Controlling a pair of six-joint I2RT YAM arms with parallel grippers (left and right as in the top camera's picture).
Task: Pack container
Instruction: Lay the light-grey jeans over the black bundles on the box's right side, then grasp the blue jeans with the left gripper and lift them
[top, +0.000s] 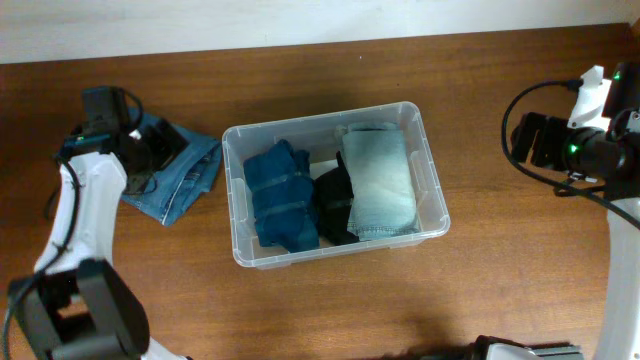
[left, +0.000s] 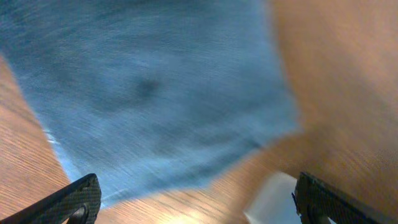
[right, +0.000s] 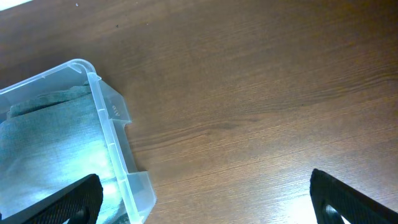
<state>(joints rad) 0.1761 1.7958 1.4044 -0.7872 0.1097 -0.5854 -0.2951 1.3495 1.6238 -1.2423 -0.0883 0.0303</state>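
a clear rectangular plastic container (top: 340, 250) with rounded corners and a thick rim is seen at the middle of a brown wooden table (top: 480, 290). three folded garments are laid side by side in it. a dark blue folded denim piece (top: 280, 195) is at the left, a black folded garment (top: 335, 205) is in the middle, and a pale blue folded denim piece (top: 380, 180) is at the right. the black one is touched by both neighbours.

a mid-blue denim garment (top: 185, 178) is spread on the table outside the container, just beside its left wall. the left gripper (top: 148, 148) is held over the left part of this garment. in the left wrist view its fingers (left: 74, 199) are seen spread wide apart with nothing gripped, and blurred blue cloth fills most of the frame. whether the cloth is touched cannot be told.

the right gripper (top: 530, 140) is held well apart from the container, near the table's right edge. its fingers (right: 68, 202) are likewise parted wide, nothing held, above the wood. the container's corner is seen at the left of that view.
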